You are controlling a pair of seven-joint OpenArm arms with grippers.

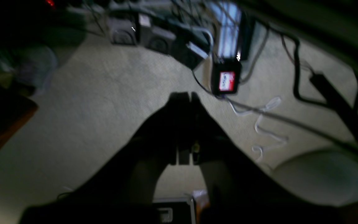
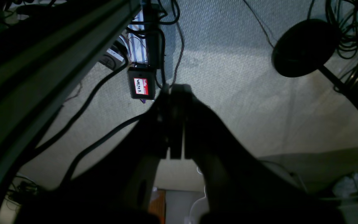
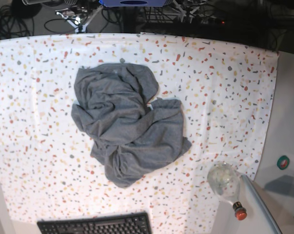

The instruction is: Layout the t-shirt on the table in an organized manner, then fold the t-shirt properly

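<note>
The t-shirt [image 3: 127,123] is seen in the base view as a crumpled heather-grey heap, bunched and twisted into folds, lying a little left of the middle of the bench [image 3: 225,78]. No sleeve or hem is spread flat, and the fabric is piled on itself (no tag mark can be made out). The bench is covered by a white cloth speckled with red, orange, yellow and grey flecks. A black keyboard [image 3: 95,224] is cut off by the lower edge of that view, apart from the garment, and a clear bottle with a red cap [image 3: 226,184] lies near the lower right corner of the cloth, where a plain grey surface begins.

Both end effectors are seen at the top edge of the base view. In the left wrist view the left end effector [image 1: 187,97] is shown with its fingers pressed together on nothing, above a pale carpeted floor strewn with cables. In the right wrist view the right end effector [image 2: 176,90] is likewise pressed together and empty, beside a small black box bearing a red-and-white label [image 2: 141,86].
</note>
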